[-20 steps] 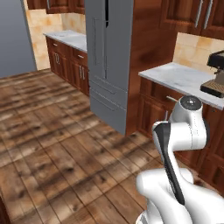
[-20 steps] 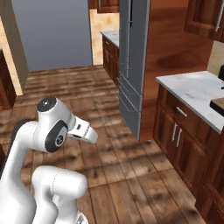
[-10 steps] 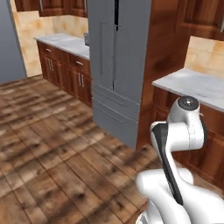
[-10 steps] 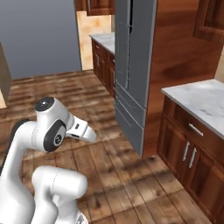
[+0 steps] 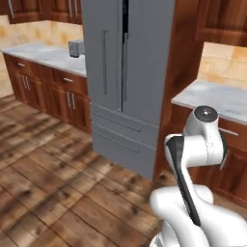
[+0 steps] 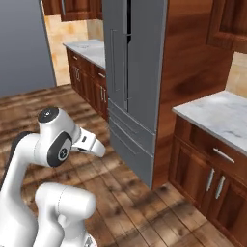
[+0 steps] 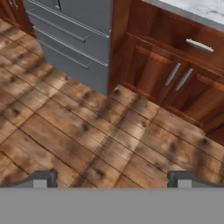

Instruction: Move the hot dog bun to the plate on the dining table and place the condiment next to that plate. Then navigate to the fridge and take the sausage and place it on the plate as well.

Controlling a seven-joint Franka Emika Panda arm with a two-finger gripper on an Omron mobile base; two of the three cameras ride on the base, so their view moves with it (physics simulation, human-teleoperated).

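Note:
The fridge (image 5: 126, 82) is a tall grey metal unit with long vertical bar handles and wide drawers at its base, set between dark wood cabinets; it also stands ahead in the right base view (image 6: 132, 72). Its drawers (image 7: 72, 24) fill the upper left of the hand view. My gripper (image 7: 113, 181) is open with nothing between its fingertips (image 7: 41, 179), and it looks down at the wooden floor in front of the fridge. The arm is folded close over the base. The hot dog bun, plate, dining table, condiment and sausage are out of view.
Marble counters on wood cabinets flank the fridge, on the left (image 5: 38, 53) and on the right (image 5: 217, 99). A small grey appliance (image 5: 75, 48) stands on the left counter. Cabinet doors with metal handles (image 7: 179, 78) are close on the right. Open plank floor (image 5: 53, 193) lies ahead.
The whole picture has shifted: the base has moved nearer the fridge, which now stands larger and more central. The arm keeps its folded pose and the gripper stays open.

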